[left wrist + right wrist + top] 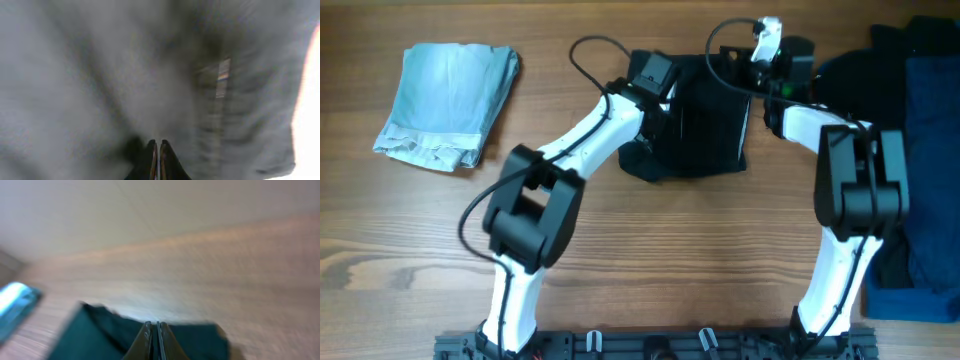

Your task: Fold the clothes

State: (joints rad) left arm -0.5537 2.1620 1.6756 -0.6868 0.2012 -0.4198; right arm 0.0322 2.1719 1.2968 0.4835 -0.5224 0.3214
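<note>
Black garment (pixel 705 130) pinched in my left gripper (pixel 158 143) and right gripper (pixel 154 324), both fully closed. Uneven pulling may slip it, skewing the fold.

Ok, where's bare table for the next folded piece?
Widest free patch: table front, between left arm and right arm, in front of the black garment. Also the front left corner, in front of the pale blue garment. Crowded: around the black garment, where both arms are, and the right edge, under the pile.
</note>
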